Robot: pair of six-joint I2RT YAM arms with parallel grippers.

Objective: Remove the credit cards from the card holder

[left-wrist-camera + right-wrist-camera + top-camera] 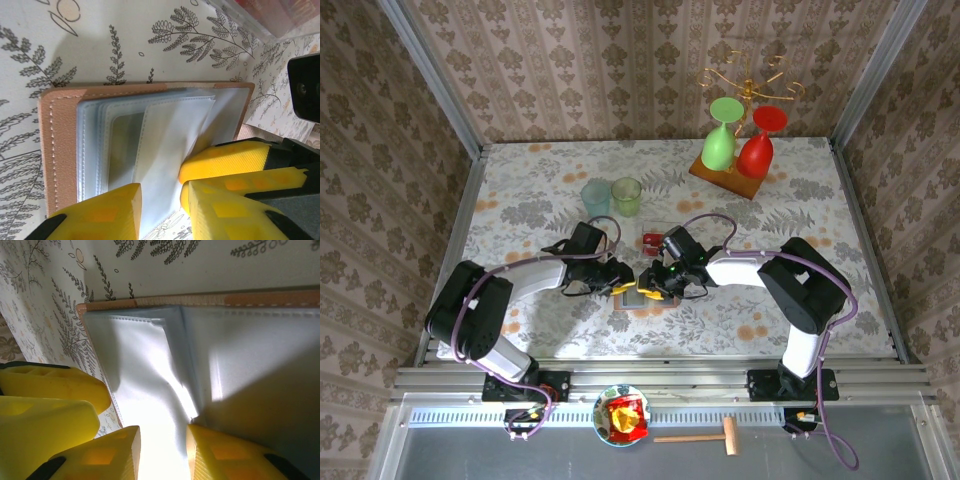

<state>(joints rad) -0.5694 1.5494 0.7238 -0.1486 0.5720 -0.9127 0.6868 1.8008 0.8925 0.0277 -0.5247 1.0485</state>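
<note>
Left gripper [160, 202]: jaws a little apart, astride the free edge of a clear sleeve [165, 135], not pinching it. Right gripper [163, 450]: likewise apart over a sleeve edge. Card holder [59, 150]: lying open on the table [520, 190] between the two, tan cover down. We judge it light, its sleeves soft, limp and slippery. Any cards inside would be thin and stiff, best taken by an exposed edge while the cover is pinned. We cannot tell whether a sleeve holds one. Both arms reach inward, forearms low, fingertips nearly meeting.
</note>
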